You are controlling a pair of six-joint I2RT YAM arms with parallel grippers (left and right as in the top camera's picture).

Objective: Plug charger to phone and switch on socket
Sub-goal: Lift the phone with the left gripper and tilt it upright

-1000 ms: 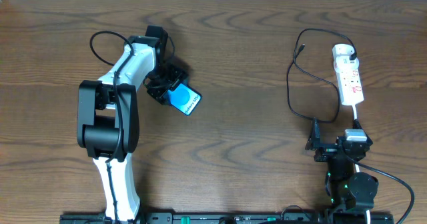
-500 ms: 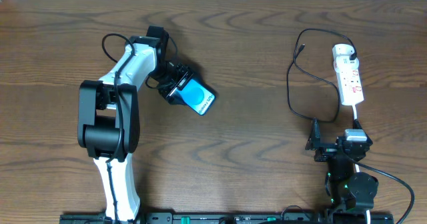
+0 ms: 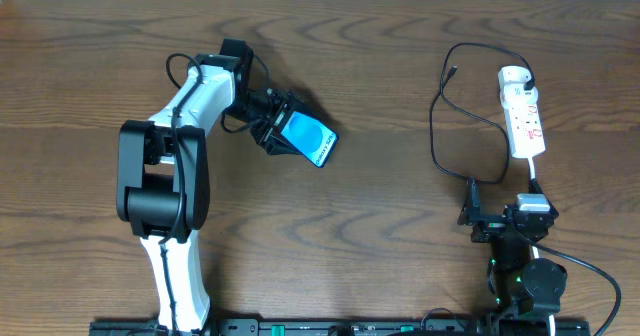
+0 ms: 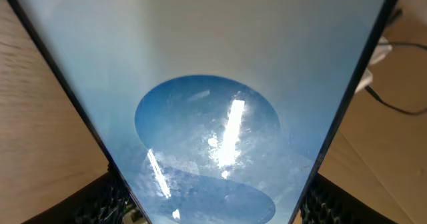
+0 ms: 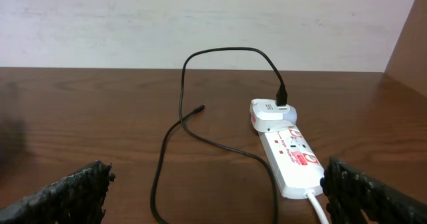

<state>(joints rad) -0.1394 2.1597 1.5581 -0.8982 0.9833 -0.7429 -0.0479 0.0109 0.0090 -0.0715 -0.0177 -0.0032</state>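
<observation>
The phone (image 3: pixel 308 138), its cyan screen up, hangs left of the table's centre, and my left gripper (image 3: pixel 278 125) is shut on its two long edges. In the left wrist view the phone's screen (image 4: pixel 213 84) fills the frame, with a black finger (image 4: pixel 100 201) at each lower corner. The socket (image 3: pixel 524 116) lies at the far right. The charger (image 3: pixel 436 126) loops to its left, plugged into the socket's far end, with its free tip (image 3: pixel 452 73) lying on the wood. My right gripper (image 3: pixel 500 214) stands open just below them. From the right wrist, the socket (image 5: pixel 290 154), charger (image 5: pixel 180 117) and its tip (image 5: pixel 200 109) lie ahead.
The socket's white cord (image 3: pixel 535 176) runs back toward the right arm. A white adapter (image 5: pixel 273 113) sits in the socket's far end. A pale wall (image 5: pixel 200 24) rises behind the table's far edge.
My left gripper has carried the phone to the right and turned it, so it now points further toward the charger. The right arm has not moved.
</observation>
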